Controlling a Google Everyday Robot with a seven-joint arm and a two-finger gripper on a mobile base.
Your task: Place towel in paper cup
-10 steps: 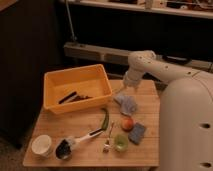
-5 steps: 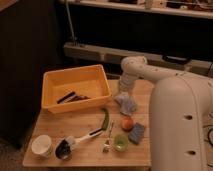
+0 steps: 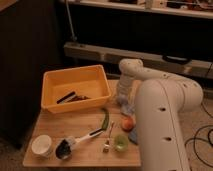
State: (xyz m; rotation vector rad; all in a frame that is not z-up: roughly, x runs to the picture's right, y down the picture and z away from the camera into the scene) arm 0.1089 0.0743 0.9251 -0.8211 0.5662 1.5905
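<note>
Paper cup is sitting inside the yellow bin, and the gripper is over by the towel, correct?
No. The camera view shows the paper cup standing on the table in front of the yellow bin, not inside. The gripper is by the towel.

I see my hand (image 3: 123,100) low at the counter's (image 3: 55,125) far right side, just at the bluish towel (image 3: 126,107), paper cup (image 3: 42,145) near left, yellow bin (image 3: 75,105) far left

Blue towel (image 3: 128,107) by end effector (image 3: 122,99); white paper cup (image 3: 42,145) front-left.
</note>
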